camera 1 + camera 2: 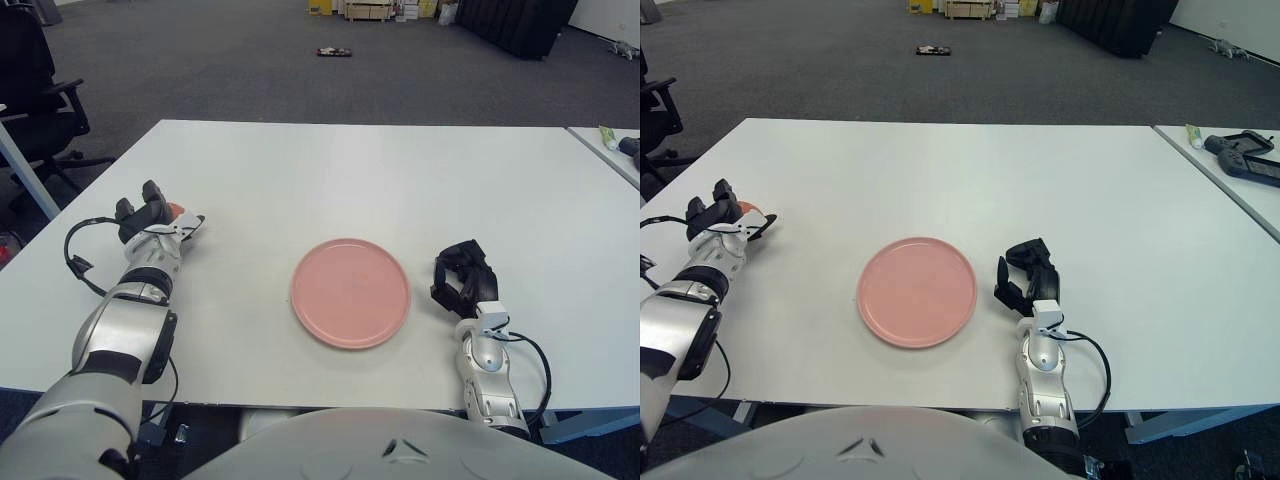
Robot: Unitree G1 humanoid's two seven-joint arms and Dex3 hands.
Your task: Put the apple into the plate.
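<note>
The apple (175,210) sits against the left hand (148,218), fingers not yet closed around it, well left of the bare plate (351,292); grasping, carrying and placing remain. The right eye view agrees. The right hand (1028,277) shows just right of the plate, curled and holding nothing.

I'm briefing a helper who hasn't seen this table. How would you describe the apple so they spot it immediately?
Start at the white table and find the round pink plate near its front middle. Look well to the plate's left, near the table's left edge, where the left hand is. The apple is the small reddish-orange round thing partly hidden among that hand's dark fingers.
</note>
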